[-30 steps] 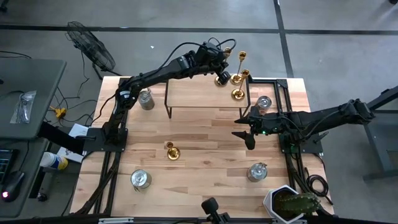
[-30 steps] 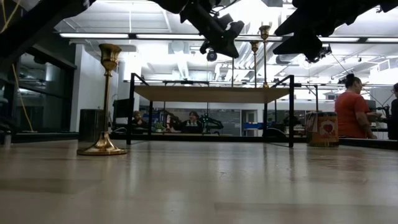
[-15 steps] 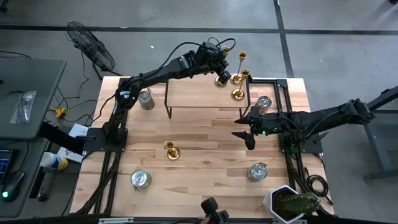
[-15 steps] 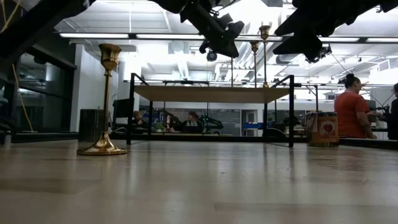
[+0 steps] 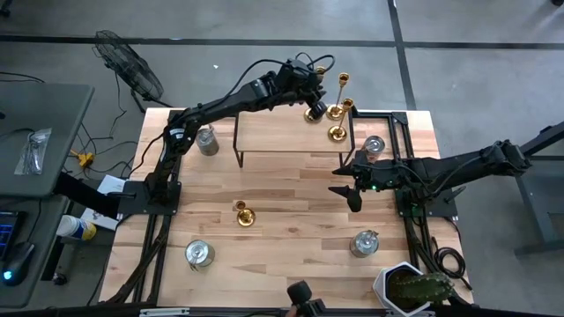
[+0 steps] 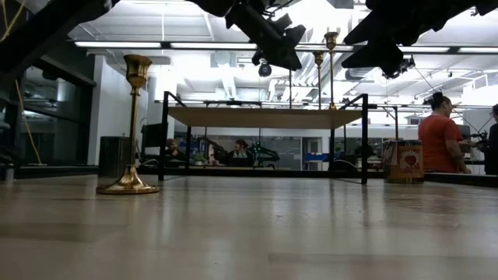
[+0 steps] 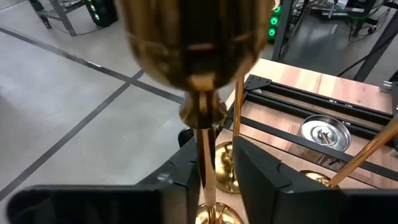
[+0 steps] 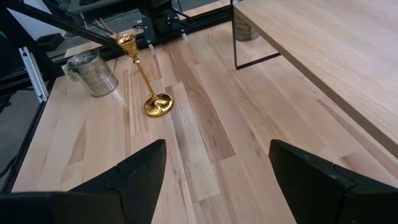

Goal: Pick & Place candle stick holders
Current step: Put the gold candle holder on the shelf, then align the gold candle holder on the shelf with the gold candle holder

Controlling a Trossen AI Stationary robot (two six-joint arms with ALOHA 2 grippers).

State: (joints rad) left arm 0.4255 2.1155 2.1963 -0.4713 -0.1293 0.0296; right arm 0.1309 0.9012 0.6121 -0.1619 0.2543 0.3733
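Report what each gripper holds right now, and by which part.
Right gripper: open, empty. Left gripper: the stem of a candle stick holder stands between its fingers, but a gap shows beside it, so it looks loose, not gripped.

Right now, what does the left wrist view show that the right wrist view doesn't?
Only the left wrist view: the left gripper with its fingers either side of a candlestick's stem on the shelf, two more gold candlesticks beyond. Only the right wrist view: the open right gripper above bare tabletop, the lone candlestick beside a metal jar. Both show the wooden table.
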